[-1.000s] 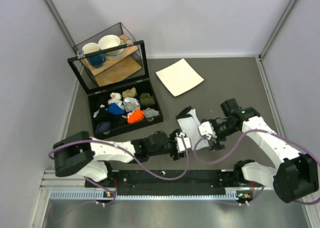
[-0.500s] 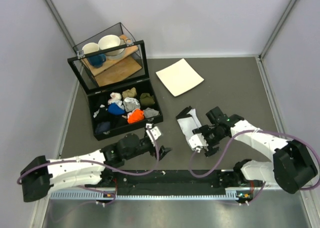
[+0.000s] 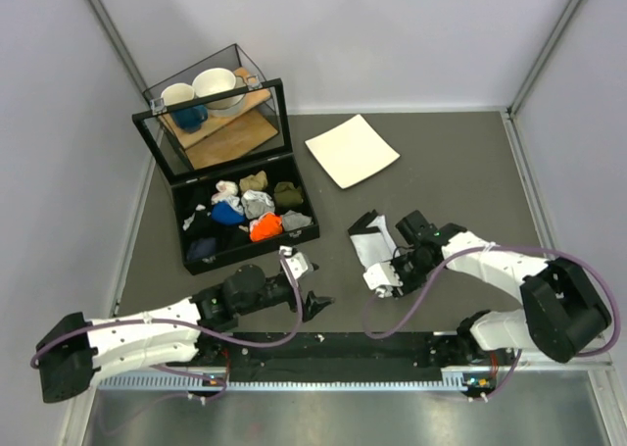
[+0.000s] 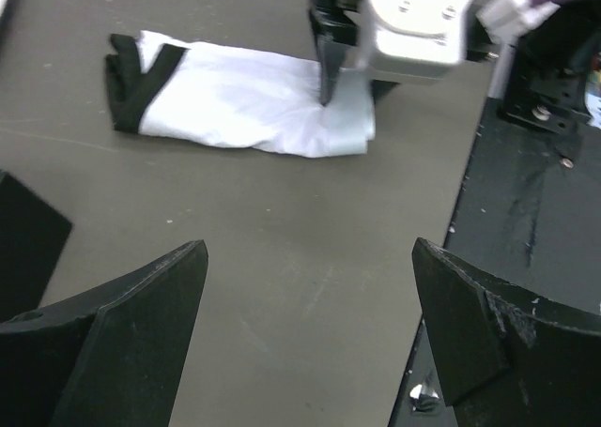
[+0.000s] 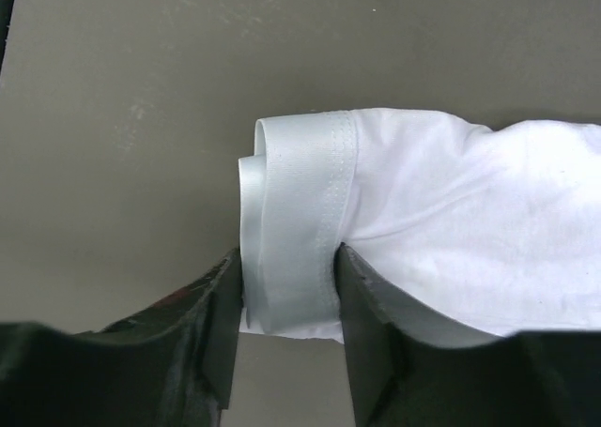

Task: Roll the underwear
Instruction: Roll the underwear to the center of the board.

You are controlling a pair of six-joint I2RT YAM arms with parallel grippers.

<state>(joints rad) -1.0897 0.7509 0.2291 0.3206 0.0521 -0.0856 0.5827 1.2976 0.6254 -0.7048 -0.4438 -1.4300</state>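
**Item 1, underwear** (image 3: 373, 244): A white garment lay flat on the grey tabletop (image 3: 460, 172), right of centre and just ahead of your right arm. It was folded into a narrow strip. In the top view its long axis ran far to near, with the near end leaning slightly right. The black-banded end pointed away, toward the plate. The near end was curled into a small roll of about one turn, seen in the right wrist view (image 5: 291, 211).

**Item 2, right gripper** (image 3: 385, 277): Your fingers (image 5: 218, 328) stood narrow, still closing on either side of the rolled end. The stitched hem lay between them. The left wrist view showed the same fingers from the side (image 4: 346, 94).

**Item 3, left gripper** (image 3: 315, 304): It sat well above bare tabletop, left of the garment and apart from it. Your fingers (image 4: 141, 324) were spread wide and held nothing, with the garment lying crosswise ahead of them.

**Item 4, white square plate** (image 3: 353, 150): It lay beyond the garment, well apart from it.

**Item 5, black compartment box** (image 3: 245, 219): It stood to the far left and held small cloth bundles in grey, olive, blue and orange.
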